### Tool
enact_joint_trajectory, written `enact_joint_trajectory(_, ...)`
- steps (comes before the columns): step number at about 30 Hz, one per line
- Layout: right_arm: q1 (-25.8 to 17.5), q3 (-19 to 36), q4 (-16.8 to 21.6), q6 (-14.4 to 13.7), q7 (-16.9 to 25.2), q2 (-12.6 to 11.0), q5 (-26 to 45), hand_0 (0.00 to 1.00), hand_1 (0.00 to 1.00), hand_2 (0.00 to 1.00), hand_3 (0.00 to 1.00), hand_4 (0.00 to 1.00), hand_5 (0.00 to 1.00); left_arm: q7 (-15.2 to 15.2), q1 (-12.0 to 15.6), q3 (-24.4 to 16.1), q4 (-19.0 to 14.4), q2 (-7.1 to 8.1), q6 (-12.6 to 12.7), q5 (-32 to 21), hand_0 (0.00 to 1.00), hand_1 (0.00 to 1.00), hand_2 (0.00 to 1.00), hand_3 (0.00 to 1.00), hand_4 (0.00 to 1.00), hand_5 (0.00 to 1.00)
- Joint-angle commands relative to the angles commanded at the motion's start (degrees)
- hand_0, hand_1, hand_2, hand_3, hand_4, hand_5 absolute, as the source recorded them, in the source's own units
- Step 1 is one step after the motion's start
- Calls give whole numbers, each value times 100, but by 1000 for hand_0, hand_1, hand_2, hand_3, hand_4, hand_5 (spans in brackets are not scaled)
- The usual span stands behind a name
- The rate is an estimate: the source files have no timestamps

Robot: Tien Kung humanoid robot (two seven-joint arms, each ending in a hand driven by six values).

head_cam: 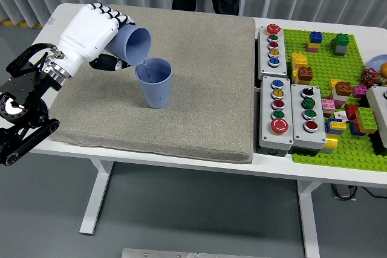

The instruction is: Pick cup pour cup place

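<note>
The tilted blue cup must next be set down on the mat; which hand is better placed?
Left. The left hand already grips the tilted cup above the standing cup; no right hand shows.

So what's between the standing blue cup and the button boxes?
Only bare grey mat lies between the standing cup and the button boxes, per the head view.

A cup (155, 86) stood on a mat (199, 89) at the table's (272, 170) left; a tilted cup (133, 43) hung above-left of it, button boxes (284, 113) and brick board (338, 83) to the right.
</note>
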Motion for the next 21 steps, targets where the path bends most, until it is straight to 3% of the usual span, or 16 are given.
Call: enact_joint_trajectory(21,11,1,0,-15,6,7,27,724,690,739,704,333,281,79,-73,47,-103,37,-3,148,496,484,508,527,840,214)
